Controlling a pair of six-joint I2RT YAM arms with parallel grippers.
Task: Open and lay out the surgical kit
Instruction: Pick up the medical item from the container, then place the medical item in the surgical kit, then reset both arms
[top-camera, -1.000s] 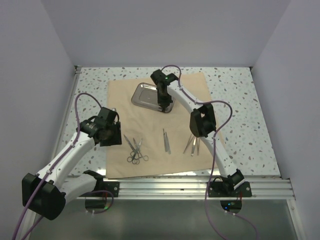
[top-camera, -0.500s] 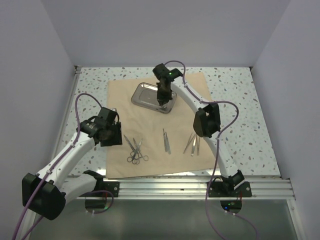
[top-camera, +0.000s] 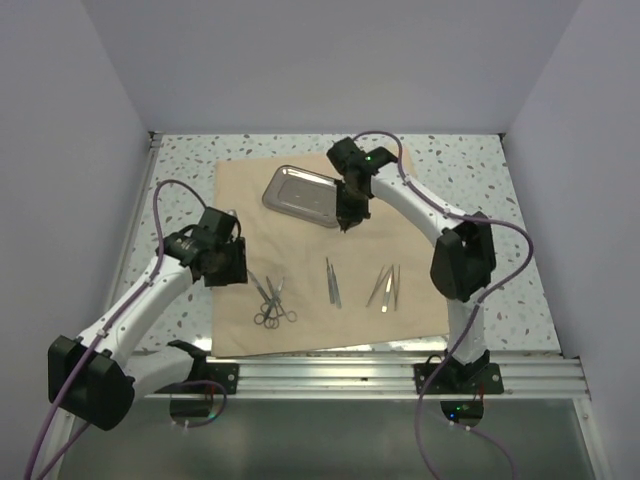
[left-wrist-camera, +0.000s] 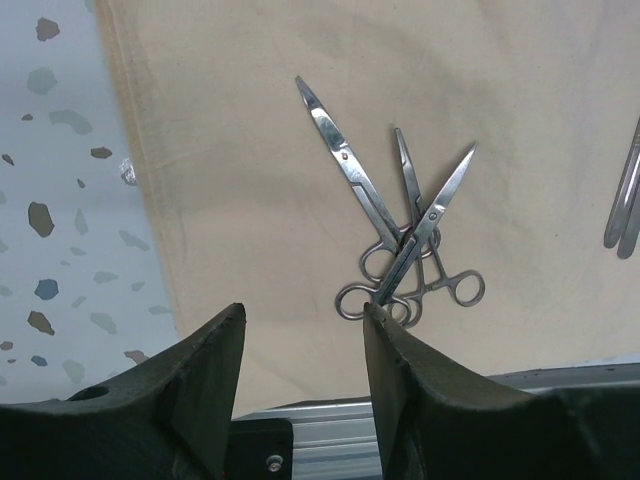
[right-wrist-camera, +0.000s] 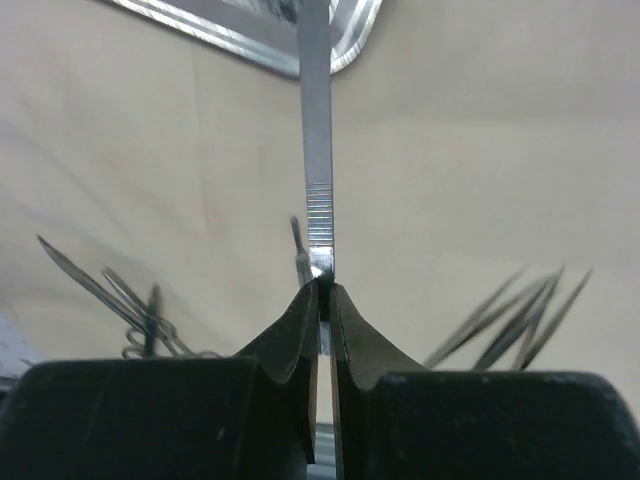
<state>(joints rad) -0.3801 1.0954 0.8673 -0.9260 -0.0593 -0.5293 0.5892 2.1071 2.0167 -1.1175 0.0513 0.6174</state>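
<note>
Top view: the large tan cloth wrap (top-camera: 300, 245) lies flat on the speckled counter (top-camera: 185, 155). The shiny rectangular steel tray (top-camera: 298, 193) sits at the wrap's 12 o'clock, and the crossed steel scissors (top-camera: 270, 303) at 7 o'clock.

Left wrist view: the left jaws stand parted and empty, with the scissors at 1 o'clock.

Right wrist view: the right jaws clamp a slim ribbed steel tool (right-wrist-camera: 318, 150), whose far end is at the tray's corner, 12 o'clock.

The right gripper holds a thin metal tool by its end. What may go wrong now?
The right gripper pinches the slim steel tool only at one end, so it may slip or swing. Its far end is near the corner of the shiny steel tray and could strike it.
</note>
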